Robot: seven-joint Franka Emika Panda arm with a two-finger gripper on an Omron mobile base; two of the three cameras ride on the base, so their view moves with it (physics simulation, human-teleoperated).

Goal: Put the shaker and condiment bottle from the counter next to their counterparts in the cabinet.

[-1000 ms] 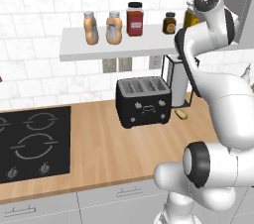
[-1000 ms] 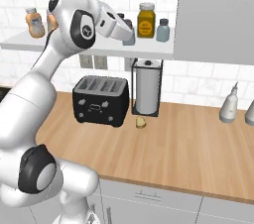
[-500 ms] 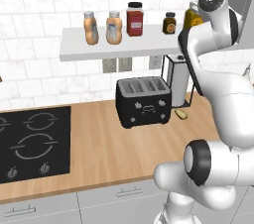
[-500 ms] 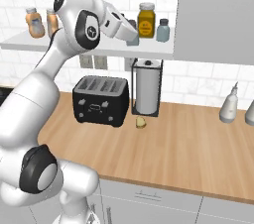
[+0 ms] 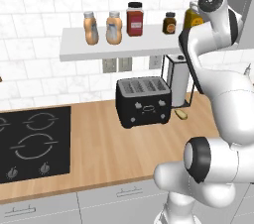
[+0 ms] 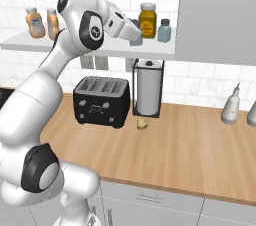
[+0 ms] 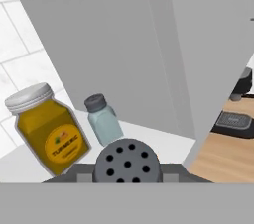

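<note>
My gripper (image 6: 135, 38) is shut on the shaker (image 6: 136, 42), held just over the right part of the cabinet (image 6: 30, 45), a white shelf. In the hand view the held shaker's dark holed cap (image 7: 127, 161) sits between the fingers. Its counterpart, a pale blue shaker with a dark cap (image 7: 103, 119), stands on the shelf just ahead (image 6: 164, 31), beside the amber jar (image 7: 47, 129). Two peach-orange condiment bottles (image 5: 90, 27) (image 5: 114, 27) stand side by side at the shelf's left end.
On the shelf also stand a red jar (image 5: 134, 19) and a small dark jar (image 5: 169, 22). A tall grey cupboard panel (image 6: 215, 15) closes the shelf's right end. Below are a black toaster (image 6: 101, 101), a paper towel holder (image 6: 147, 87) and a hob (image 5: 30, 143).
The hand has moved a little to the right along the shelf with the shaker, closer to the amber jar. Everything else stays put.
</note>
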